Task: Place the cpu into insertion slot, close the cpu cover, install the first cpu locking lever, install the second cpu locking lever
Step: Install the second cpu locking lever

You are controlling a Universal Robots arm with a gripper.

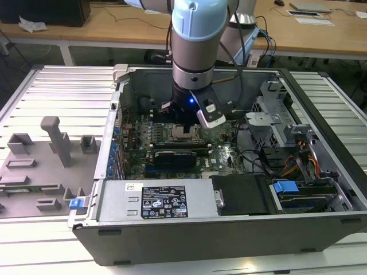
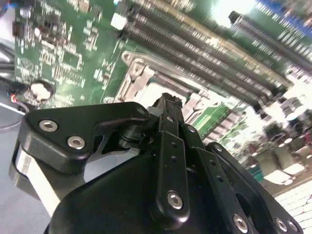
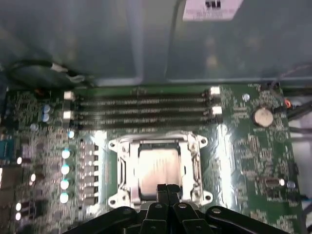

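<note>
The arm reaches straight down into the open computer case (image 1: 321, 143), gripper (image 3: 165, 189) clenched with its fingertips pressed together, empty, poised at the edge of the cpu cover (image 3: 127, 151). The cpu (image 3: 158, 168) sits in the insertion slot (image 1: 182, 134), mid-motherboard (image 3: 243, 151).

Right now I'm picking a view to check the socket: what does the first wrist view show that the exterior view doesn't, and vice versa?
First wrist view: the cpu seated under the cpu cover, gripper closed at its edge, coin battery.
Exterior view: the whole computer case, power supply, grey fixture tray.
Both: green motherboard and socket.
</note>
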